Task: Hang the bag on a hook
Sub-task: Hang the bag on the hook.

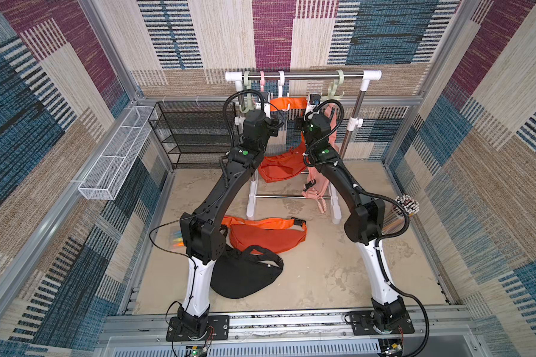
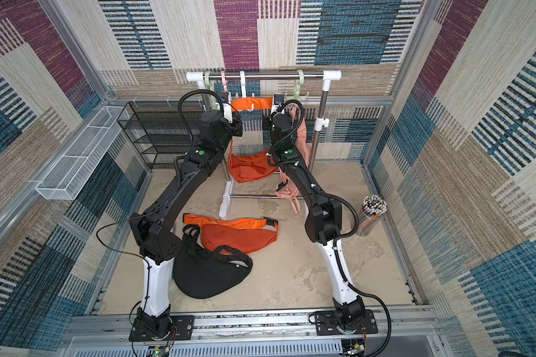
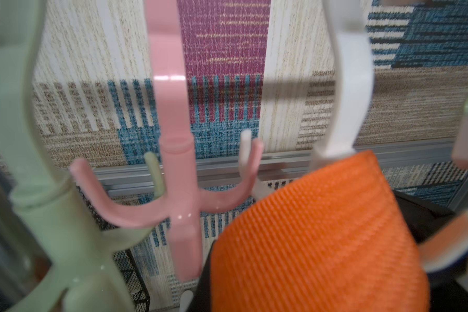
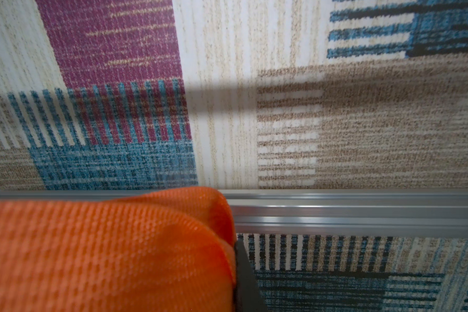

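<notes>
Evidently the two arms pull the strap (image 1: 287,103) into a taut, level span so that it can settle over the prongs of the white hook (image 1: 281,82) on the far rail (image 1: 316,75). The left gripper (image 1: 269,107) and right gripper (image 1: 309,107) each have their fingers clamped on the strap. The orange bag (image 1: 279,168) dangles below, between them. Whether the strap already rests on the prongs, I cannot tell.

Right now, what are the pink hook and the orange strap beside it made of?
The pink pronged hook looks like moulded plastic, smooth and glossy: bright glints sit on its stem. The wide orange strap looks like woven webbing, perhaps nylon, matte: ribbed thread rows cross it.
</notes>
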Robot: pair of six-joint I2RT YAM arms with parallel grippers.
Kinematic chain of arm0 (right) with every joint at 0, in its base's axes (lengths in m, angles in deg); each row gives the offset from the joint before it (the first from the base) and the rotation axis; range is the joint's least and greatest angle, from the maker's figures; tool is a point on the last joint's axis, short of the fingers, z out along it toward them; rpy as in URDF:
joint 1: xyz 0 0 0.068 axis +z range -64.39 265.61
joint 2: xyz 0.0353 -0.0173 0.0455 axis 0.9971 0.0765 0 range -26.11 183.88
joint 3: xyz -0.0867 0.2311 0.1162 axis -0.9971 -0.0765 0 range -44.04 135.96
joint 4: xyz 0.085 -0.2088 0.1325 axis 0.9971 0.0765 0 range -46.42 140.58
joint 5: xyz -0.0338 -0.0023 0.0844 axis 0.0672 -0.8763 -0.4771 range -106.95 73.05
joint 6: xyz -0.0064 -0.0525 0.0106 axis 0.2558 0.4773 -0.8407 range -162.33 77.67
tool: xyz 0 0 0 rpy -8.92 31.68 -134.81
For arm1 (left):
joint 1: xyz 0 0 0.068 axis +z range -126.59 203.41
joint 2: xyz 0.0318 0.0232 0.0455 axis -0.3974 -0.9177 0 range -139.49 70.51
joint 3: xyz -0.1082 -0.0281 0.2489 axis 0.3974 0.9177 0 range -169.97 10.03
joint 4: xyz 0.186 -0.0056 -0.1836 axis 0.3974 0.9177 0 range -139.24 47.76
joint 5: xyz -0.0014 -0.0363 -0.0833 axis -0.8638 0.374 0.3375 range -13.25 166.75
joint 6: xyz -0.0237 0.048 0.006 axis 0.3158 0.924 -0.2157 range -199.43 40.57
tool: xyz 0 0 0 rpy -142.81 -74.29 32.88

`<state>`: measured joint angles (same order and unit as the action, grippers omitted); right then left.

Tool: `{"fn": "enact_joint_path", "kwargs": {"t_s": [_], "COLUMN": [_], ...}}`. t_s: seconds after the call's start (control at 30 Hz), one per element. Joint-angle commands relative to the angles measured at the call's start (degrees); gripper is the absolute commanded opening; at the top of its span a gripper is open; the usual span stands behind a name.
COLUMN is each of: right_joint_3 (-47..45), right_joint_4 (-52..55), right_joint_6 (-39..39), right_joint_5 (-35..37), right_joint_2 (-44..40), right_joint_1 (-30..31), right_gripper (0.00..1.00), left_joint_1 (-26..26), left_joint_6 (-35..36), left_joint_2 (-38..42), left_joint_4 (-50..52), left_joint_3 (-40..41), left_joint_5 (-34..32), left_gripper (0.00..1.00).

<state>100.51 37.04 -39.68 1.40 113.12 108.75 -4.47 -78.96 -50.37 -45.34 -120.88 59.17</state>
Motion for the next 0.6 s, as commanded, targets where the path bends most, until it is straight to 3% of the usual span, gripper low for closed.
{"fn": "enact_joint_path", "kwargs": {"t_s": [0.0,0.07,0.17,0.33,0.5,0.57], "right_joint_3": [-1.7,-2.8,-5.5,-12.9,-28.1,-33.0], "right_joint_4": [0.0,0.6,0.7,0.9,-4.7,-5.6], "right_joint_6": [-0.8,-1.1,-1.0,-0.5,-0.5,-0.4], "right_joint_5": [-2.5,-5.1,-10.5,-13.9,-15.7,-16.5], "right_joint_2": [-1.2,-2.2,-4.2,-9.7,-19.3,-22.7], "right_joint_1": [0.0,0.0,0.1,0.6,0.6,0.6], "right_gripper": [0.0,0.02,0.32,0.75,0.89,0.92], "left_joint_1": [-0.1,-0.1,-0.1,-0.1,-0.1,-0.1], "left_joint_6": [-2.0,-2.8,-4.9,-6.8,-9.0,-9.4], "left_joint_2": [2.4,3.7,5.7,10.2,14.4,15.8], "left_joint_4": [-4.7,-4.7,-5.0,-6.5,-9.6,-10.0], "left_joint_3": [3.8,5.9,9.1,16.2,23.1,24.8], "left_joint_5": [1.1,2.7,4.9,10.4,15.2,15.8], "left_gripper": [0.0,0.0,0.07,0.47,0.59,0.69]}}
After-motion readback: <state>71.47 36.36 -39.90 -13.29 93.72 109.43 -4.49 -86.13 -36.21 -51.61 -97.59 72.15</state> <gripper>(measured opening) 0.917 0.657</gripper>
